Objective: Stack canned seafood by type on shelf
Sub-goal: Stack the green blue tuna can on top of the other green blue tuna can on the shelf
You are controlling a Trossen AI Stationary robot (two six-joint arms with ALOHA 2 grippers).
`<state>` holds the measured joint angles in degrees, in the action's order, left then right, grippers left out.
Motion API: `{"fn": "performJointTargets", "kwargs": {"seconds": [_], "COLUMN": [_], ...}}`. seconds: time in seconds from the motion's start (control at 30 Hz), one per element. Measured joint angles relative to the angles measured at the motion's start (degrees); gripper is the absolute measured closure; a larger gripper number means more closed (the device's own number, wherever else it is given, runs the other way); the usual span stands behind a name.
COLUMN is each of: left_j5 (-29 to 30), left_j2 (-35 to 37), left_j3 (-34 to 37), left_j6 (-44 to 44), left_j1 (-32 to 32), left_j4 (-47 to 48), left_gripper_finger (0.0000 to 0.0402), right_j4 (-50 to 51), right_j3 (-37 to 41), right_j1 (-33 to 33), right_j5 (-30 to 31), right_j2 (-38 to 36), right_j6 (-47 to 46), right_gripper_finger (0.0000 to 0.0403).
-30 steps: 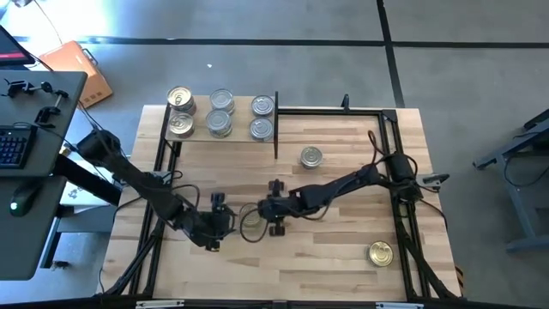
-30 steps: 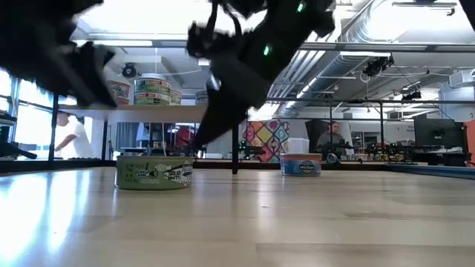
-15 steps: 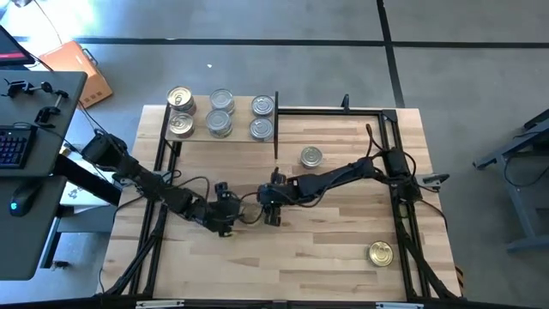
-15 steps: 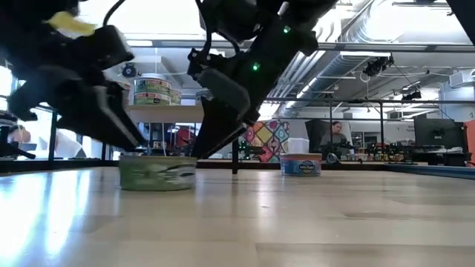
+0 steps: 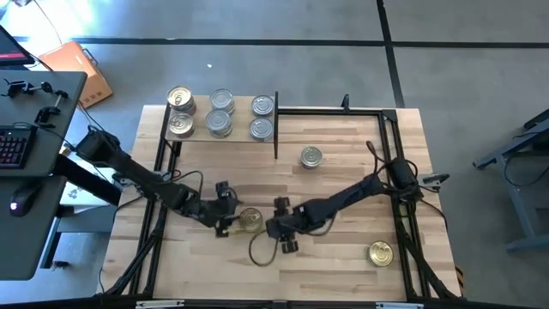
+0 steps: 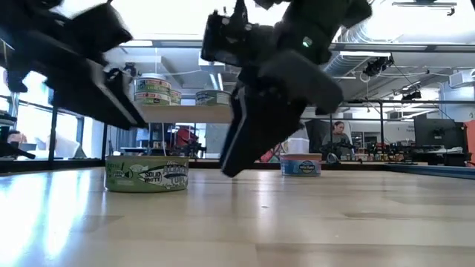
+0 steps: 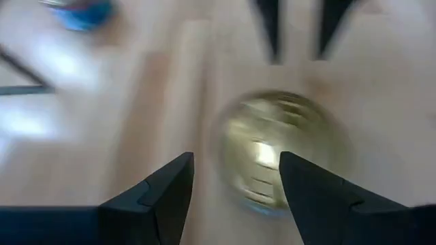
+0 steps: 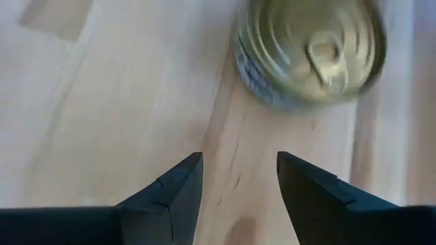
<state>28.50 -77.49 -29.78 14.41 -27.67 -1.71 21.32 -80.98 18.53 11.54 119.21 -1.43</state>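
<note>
While a gold-topped tin (image 5: 250,220) lies between them, left hand (image 5: 225,210) and right hand (image 5: 282,226) gape empty

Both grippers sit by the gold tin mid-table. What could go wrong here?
1. The left gripper and right gripper flank the gold-topped tin closely; they might collide.
2. Both are open and the tin sits loose, so a nudge may slide it.
3. A cable loop lies nearby and could snag.

Around your table lies a grey concrete floor (image 5: 283,69) crossed by dark seams. A black desk (image 5: 26,172) with a keyboard (image 5: 10,146) stands beside the tabletop's left edge. Behind, ceiling ducts (image 6: 371,30) run overhead.
</note>
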Motion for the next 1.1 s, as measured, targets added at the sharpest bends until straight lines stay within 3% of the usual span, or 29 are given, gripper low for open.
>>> {"fn": "performJointTargets", "kwargs": {"seconds": [0.17,0.27,0.5,0.7,0.87,1.1], "left_j5": [-3.99,-3.34,-2.15,-2.13,3.96,6.09], "left_j2": [-0.04,-1.28,-5.53,-7.11,-6.83,-5.58], "left_j3": [0.04,0.22,3.34,3.47,3.53,2.59], "left_j6": [7.02,9.34,3.35,-2.72,-5.14,-13.33], "left_j1": [-3.16,-4.03,-1.86,1.06,2.33,-0.49], "left_j4": [5.72,7.62,-3.51,-7.1,-8.28,-8.89], "left_gripper_finger": [0.0193,0.0193,0.0193,0.0193,0.0193,0.0193], "right_j4": [-14.89,-19.65,-20.26,-19.31,-20.02,-16.52], "right_j3": [3.91,4.31,4.37,4.23,4.03,4.27], "right_j1": [0.78,0.11,-3.43,-4.14,-2.91,-2.29], "right_j5": [5.18,2.96,-1.69,-1.64,-2.26,-1.57], "right_j2": [0.14,0.41,2.46,3.17,3.02,1.06], "right_j6": [14.02,19.68,27.23,26.86,19.75,7.81], "right_gripper_finger": [0.0222,0.0222,0.0225,0.0299,0.039,0.0399]}}
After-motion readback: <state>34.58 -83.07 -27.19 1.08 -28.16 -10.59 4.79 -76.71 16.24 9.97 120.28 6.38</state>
